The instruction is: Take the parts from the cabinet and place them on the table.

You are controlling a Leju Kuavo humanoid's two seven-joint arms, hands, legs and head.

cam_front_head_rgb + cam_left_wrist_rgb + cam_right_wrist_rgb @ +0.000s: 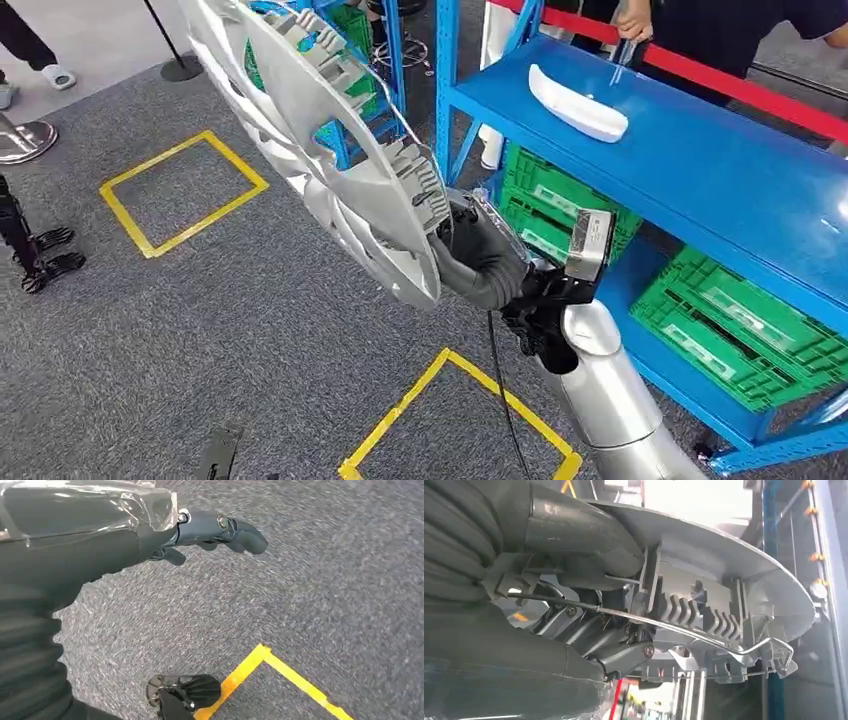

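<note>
My right hand (482, 255) grips the rim of a large silver wheel cover (330, 150), held tilted in the air in front of the blue cabinet (700, 160). In the right wrist view the thumb and dark fingers (589, 645) clamp the wheel cover's ribbed inner edge (704, 600) and its wire ring. A white curved part (578, 102) lies on the cabinet's top shelf. My left hand (210, 535) hangs over grey carpet with its fingers curled in and nothing in them.
Green crates (740, 320) fill the cabinet's lower shelves. Yellow tape squares (185, 190) mark the grey carpet. A person (700, 25) stands behind a red rail beyond the cabinet. A second blue rack (370, 60) stands behind the wheel cover.
</note>
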